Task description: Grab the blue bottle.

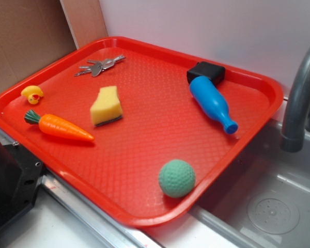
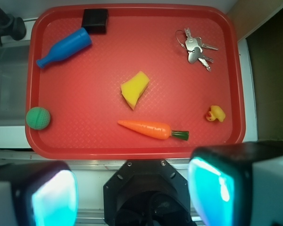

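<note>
Lying on one tray [image 1: 144, 49]: one blue bottle [image 1: 212, 103], perhaps five keys [image 1: 99, 65].

The bottle [image 1: 211, 102] is smooth glossy blue plastic; the tray [image 1: 160, 139] is red plastic with a fine pebbled texture; the keys [image 1: 101, 65] are shiny metal.

Red tray [image 1: 144, 49] sits w/ its right edge over a metal sink [image 1: 268, 206]. Blue bottle [image 1: 212, 103] lies on its side nr the far right corner, neck toward the right edge, base touching a black block [image 1: 205, 72]. Keys [image 1: 101, 65] nr far edge. Yellow duck [image 1: 32, 94] and carrot [image 1: 59, 126] along left edge. Sponge [image 1: 106, 106] mid-tray. Green ball [image 1: 176, 178] nr front edge. Grey faucet [image 1: 299, 98] at right.
</note>
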`<state>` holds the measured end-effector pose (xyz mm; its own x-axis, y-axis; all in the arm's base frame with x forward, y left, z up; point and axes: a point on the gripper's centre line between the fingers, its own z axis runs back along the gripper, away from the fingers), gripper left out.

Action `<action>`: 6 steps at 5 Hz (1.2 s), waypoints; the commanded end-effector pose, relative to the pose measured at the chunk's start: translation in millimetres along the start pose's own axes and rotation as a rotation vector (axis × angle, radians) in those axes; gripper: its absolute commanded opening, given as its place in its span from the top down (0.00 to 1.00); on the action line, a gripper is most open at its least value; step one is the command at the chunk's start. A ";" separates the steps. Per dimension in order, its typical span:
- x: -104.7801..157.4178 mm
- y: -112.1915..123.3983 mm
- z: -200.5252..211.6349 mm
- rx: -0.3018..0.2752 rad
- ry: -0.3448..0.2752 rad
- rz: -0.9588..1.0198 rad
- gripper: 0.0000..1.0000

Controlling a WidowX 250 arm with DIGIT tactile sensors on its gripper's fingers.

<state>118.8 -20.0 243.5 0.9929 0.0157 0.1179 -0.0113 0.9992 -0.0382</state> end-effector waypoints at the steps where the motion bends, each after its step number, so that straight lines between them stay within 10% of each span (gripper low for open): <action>1: 0.0 0.0 0.0 0.000 0.000 0.000 0.00; 2: 43.7 -4.8 -55.8 0.124 0.011 0.237 0.00; 3: 82.5 -17.9 -85.6 0.042 -0.103 0.491 0.00; 6: 100.5 -15.6 -92.6 0.070 -0.081 0.742 0.00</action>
<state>222.0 -44.3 149.0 0.7233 0.6767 0.1380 -0.6794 0.7330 -0.0331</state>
